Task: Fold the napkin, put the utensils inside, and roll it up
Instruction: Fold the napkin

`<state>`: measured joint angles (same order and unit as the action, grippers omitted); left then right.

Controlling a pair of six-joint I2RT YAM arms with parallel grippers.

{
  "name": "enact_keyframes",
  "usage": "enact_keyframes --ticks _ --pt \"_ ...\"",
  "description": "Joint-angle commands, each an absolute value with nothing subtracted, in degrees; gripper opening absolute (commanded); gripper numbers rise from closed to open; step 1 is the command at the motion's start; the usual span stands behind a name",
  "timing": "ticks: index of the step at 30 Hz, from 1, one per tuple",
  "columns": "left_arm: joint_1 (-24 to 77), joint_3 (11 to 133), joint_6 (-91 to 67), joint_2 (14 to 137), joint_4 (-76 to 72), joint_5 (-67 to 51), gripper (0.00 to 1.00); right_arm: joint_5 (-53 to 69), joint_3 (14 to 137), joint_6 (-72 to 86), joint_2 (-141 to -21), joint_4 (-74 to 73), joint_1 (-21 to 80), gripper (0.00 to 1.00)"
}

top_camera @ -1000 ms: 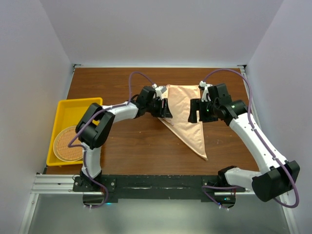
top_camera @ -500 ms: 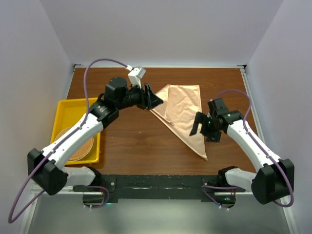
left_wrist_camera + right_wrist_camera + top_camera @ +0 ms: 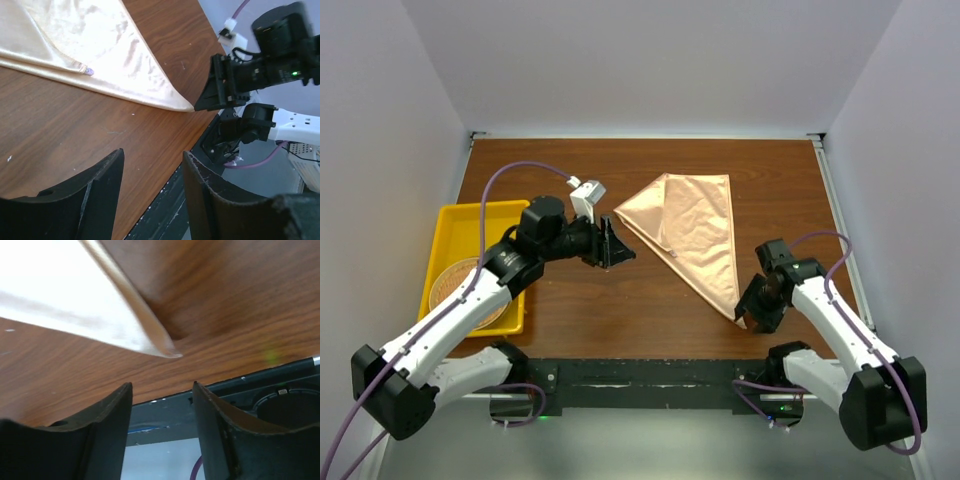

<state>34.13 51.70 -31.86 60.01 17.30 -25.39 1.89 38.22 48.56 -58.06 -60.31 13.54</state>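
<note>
The napkin (image 3: 695, 225) lies folded into a peach-orange triangle on the brown table, its long point toward the near edge. My left gripper (image 3: 623, 253) hovers just left of the cloth's left corner, open and empty; in the left wrist view the gripper (image 3: 152, 152) faces the napkin (image 3: 75, 40) over bare wood. My right gripper (image 3: 751, 311) sits at the napkin's near tip, open, touching nothing that I can see. In the right wrist view the napkin's tip (image 3: 167, 351) lies just ahead of the open gripper (image 3: 162, 385). The utensils are out of view.
A yellow tray (image 3: 450, 215) stands at the table's left edge with a round wicker mat (image 3: 445, 285) in it. The black base rail (image 3: 650, 375) runs along the near edge, close below the right gripper. White walls enclose the table.
The left arm has drawn back from the napkin's left edge toward the near left. The right arm has come down along the cloth's right side to its near tip.
</note>
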Motion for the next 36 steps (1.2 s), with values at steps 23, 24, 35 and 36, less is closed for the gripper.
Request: enact_keyframes --ticks 23,24,35,36 --pt "33.8 55.6 -31.0 59.6 21.1 -26.0 0.52 1.7 32.9 52.5 -61.7 -50.3 13.2 0.52" --pt "33.8 55.7 -31.2 59.5 21.1 -26.1 0.52 1.2 32.4 52.6 -61.5 -50.1 13.0 0.51" --pt "33.8 57.6 -31.4 60.7 22.3 -25.5 0.52 0.2 26.8 54.8 -57.7 -48.2 12.7 0.45" --pt "33.8 57.7 -31.5 60.8 22.4 -25.6 0.52 0.1 26.5 54.8 -57.7 -47.6 12.6 0.44"
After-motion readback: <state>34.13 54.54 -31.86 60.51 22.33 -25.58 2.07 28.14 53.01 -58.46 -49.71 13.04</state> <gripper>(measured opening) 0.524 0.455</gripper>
